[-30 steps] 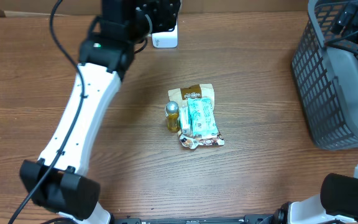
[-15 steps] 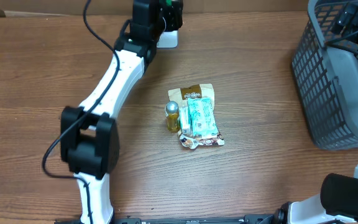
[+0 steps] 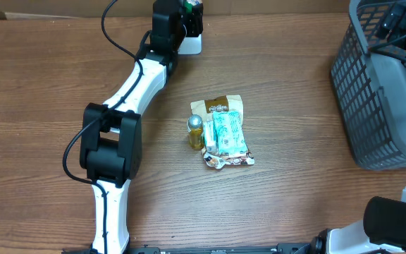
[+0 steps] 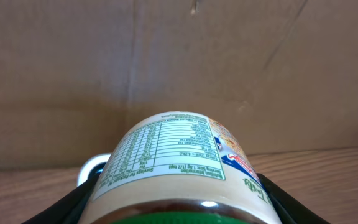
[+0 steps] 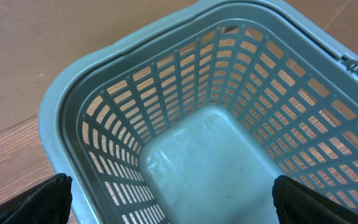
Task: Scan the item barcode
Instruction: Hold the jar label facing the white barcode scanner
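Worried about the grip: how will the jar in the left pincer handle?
The jar looks round with a glossy label, so it may slip or twist. The sheen by its green lid suggests glass: probably heavy, breakable. Laid down, it would likely roll.

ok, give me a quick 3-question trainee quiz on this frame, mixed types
1. True or false: the right gripper hangs open over the grey plastic mesh basket.
2. The left gripper holds: A) a label-wrapped jar with a green lid; B) a red mug; C) a blue sponge.
3. Overhead view: what stands just left of the pile of snack packets mid-table?
Key: 1 true. 2 A. 3 the small yellow bottle with a silver cap.
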Controlling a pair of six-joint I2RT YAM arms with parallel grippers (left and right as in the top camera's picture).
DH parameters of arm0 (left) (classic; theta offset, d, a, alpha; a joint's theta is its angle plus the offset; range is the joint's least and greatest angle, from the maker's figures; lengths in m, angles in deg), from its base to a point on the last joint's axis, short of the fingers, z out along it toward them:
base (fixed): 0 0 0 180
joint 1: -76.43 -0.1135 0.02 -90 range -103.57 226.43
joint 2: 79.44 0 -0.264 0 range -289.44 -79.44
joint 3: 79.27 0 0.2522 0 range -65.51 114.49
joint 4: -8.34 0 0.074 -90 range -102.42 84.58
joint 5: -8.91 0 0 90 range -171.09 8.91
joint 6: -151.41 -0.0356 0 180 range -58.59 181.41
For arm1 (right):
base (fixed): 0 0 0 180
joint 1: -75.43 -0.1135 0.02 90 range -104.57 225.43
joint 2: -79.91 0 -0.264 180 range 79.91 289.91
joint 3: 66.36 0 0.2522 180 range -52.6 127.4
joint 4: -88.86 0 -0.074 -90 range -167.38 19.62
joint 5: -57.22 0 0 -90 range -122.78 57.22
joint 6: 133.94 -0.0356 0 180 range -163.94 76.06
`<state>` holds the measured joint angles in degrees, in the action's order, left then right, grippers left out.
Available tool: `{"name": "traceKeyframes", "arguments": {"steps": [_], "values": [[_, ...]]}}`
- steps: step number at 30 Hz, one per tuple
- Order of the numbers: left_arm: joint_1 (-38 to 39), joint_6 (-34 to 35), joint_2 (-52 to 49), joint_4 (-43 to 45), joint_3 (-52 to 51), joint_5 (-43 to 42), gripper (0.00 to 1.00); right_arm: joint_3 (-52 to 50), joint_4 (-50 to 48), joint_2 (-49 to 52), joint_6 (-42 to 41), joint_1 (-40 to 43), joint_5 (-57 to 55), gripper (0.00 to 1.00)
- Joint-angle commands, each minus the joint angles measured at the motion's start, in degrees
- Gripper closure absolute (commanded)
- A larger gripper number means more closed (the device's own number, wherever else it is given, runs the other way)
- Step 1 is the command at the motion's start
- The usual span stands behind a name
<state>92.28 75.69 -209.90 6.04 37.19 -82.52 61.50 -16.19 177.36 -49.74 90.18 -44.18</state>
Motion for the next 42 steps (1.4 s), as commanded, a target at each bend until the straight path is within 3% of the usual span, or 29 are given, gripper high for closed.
{"name": "traceKeyframes", "arguments": {"steps": [1, 5, 27, 42], "values": [[-0.50, -7.78, -1.99, 2.01, 1.51, 0.11, 0.96, 1.03, -0.24, -0.55, -0.20, 0.02, -0.57, 0.00], [-0.42, -11.63, -2.40, 2.75, 1.51, 0.15, 0.96, 1.03, -0.22, -0.55, -0.22, 0.02, -0.57, 0.00], [-0.96, -11.50, -8.98, 17.46, 1.51, 3.26, 0.96, 1.03, -0.24, -0.55, -0.22, 0.02, -0.57, 0.00], [-1.33, -11.54, -11.04, 18.82, 1.51, 2.69, 0.95, 1.03, -0.24, -0.55, -0.22, 0.02, -0.55, 0.00]]}}
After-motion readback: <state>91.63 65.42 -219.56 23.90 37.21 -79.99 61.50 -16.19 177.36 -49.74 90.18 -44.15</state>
